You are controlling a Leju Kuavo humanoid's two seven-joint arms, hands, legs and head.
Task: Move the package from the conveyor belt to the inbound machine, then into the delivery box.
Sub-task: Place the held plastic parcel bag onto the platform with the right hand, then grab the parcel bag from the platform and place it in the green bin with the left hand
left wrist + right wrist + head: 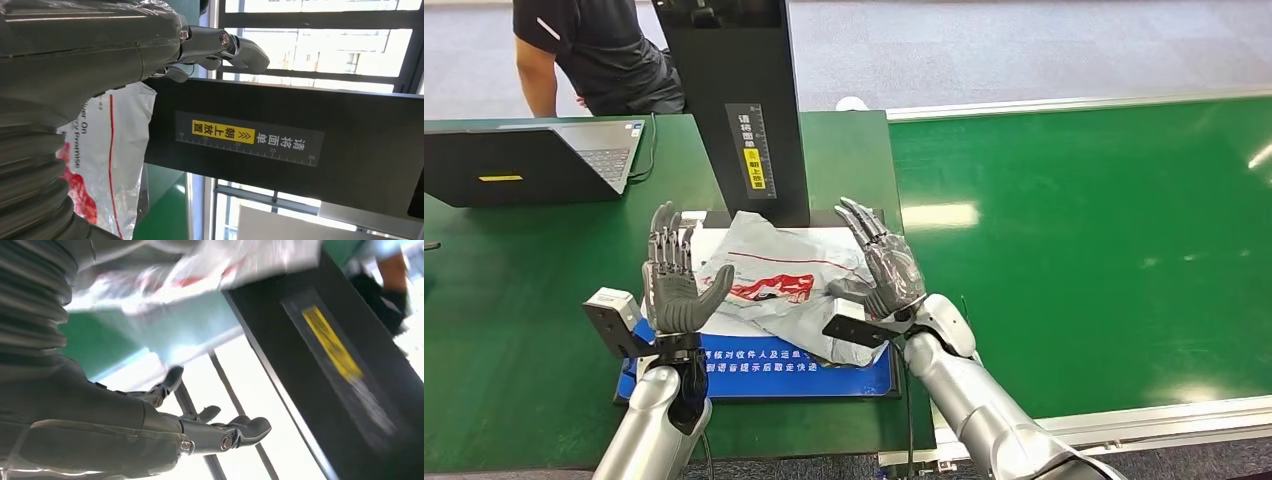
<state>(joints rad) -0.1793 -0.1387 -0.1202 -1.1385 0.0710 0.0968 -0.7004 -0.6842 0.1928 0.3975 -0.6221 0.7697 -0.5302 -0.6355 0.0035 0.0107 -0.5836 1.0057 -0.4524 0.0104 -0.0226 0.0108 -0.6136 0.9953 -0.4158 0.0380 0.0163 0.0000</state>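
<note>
Left hand (674,285) and right hand (884,265) both raised, palms inward, fingers spread and holding nothing; the white poly-mailer package (784,285) lies crumpled between them on the blue-edged platform of the inbound machine (754,378), at the foot of its black scanner column (739,100). Package's long axis runs roughly hand to hand, each palm just beside an end; whether either touches cannot be told, and neither looks clearly nearer. Left wrist view shows the column's yellow label (217,131) and ruler scale sharply; right wrist view is motion-blurred.
</note>
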